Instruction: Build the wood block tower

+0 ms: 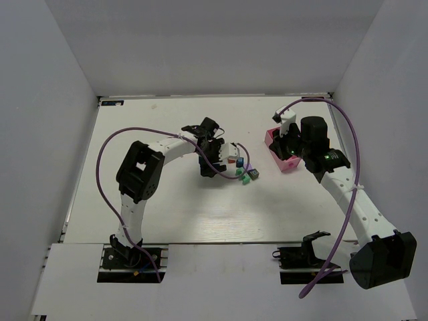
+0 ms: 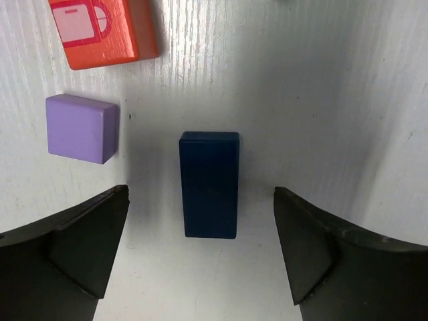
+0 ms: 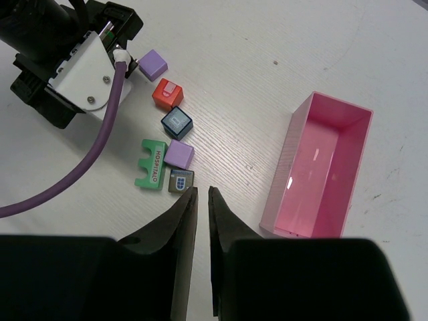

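One dark blue block (image 2: 209,184) sits inside my released left tool (image 2: 200,200): probably light, rigid, slick; I'd pinch its long sides. My right tool (image 3: 202,195) is clenched, empty.

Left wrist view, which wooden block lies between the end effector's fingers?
The dark blue rectangular wooden block; the purple square block and red-orange block lie outside that gap.

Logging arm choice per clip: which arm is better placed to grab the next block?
Left, I'd say. The left gripper is open over the dark blue block, which is centred between its fingers. The right gripper is shut, off by the pink tray.
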`<state>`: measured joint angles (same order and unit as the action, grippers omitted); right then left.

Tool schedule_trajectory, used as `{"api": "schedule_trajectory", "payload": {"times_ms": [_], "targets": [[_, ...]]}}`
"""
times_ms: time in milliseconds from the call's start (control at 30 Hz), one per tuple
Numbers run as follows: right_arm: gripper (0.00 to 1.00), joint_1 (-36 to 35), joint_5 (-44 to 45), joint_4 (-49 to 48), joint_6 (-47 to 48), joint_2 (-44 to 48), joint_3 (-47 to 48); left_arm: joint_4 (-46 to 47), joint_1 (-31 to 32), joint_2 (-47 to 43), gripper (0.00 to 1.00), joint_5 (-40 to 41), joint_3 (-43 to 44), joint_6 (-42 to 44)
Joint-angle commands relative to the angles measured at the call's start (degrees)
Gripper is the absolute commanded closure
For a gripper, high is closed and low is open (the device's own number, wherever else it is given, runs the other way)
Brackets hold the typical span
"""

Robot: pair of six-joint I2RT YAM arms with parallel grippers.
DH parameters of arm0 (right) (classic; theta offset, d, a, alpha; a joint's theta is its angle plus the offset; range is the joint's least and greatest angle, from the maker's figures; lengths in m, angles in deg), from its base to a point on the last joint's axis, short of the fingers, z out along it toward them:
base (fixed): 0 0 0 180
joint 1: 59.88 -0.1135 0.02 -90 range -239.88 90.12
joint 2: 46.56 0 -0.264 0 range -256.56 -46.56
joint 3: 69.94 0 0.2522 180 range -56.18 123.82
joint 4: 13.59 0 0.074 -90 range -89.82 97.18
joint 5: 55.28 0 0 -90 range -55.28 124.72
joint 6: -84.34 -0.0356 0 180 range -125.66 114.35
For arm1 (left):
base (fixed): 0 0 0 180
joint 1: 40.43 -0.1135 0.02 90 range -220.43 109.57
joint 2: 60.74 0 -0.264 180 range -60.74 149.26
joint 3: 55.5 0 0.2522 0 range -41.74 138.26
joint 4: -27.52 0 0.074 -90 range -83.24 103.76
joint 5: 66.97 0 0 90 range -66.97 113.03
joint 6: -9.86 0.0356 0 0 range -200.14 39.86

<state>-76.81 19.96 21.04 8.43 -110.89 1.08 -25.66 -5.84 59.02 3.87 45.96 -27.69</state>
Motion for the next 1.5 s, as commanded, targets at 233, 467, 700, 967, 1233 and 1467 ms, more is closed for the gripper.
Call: {"api": "schedule_trajectory", "payload": {"times_ms": [233,467,700,967,1233,1467], "targets": [[0.82,0.3,-0.4,-1.0,0.6,-0.5,-0.5,0.8,-0.1,-8.3,0.0,6.2,-1.0,-2.4],[0.61,0.0,-4.2,0.5,4.4,-2.4,-0.8,9.0,1.6,-23.0,0.0,10.2,-4.0,-17.3],[0.58,-3.9,-9.9,3.5,7.5,-6.6,-0.2,7.9,0.3,-41.9,0.0,17.2,-12.2,-44.4],[0.65,-12.8,0.3,3.5,7.3,-15.0,1.2,21.3,0.3,-65.3,0.0,22.2,-39.0,-57.7],[0.54,-16.1,7.9,2.1,6.3,-22.4,2.5,20.9,0.3,-69.9,0.0,25.7,-41.7,-56.1],[0.49,-18.0,11.4,1.8,5.1,-26.1,4.4,22.0,0.3,-72.5,0.0,22.8,-43.3,-56.0]]}}
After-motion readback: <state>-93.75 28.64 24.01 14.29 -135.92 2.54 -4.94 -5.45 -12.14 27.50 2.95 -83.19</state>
